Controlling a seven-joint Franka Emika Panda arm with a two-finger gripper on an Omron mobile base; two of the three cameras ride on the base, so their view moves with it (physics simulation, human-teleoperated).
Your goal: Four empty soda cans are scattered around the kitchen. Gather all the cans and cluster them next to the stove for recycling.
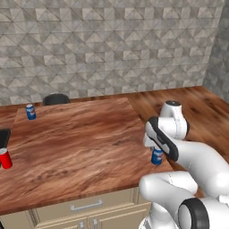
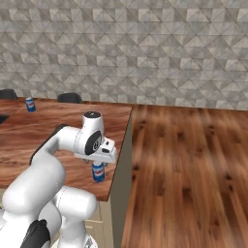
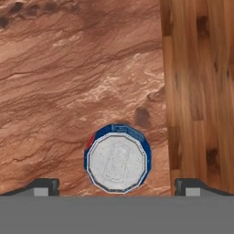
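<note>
Near the countertop's (image 1: 80, 138) lower-right edge, a blue soda can (image 1: 157, 156) stands upright beneath the gripper (image 3: 117, 185), whose jaws stand wide apart, one on each side of the can, not touching. At upper left sits another blue can (image 1: 30, 112); a red can (image 1: 5, 158) stands at far left.
</note>
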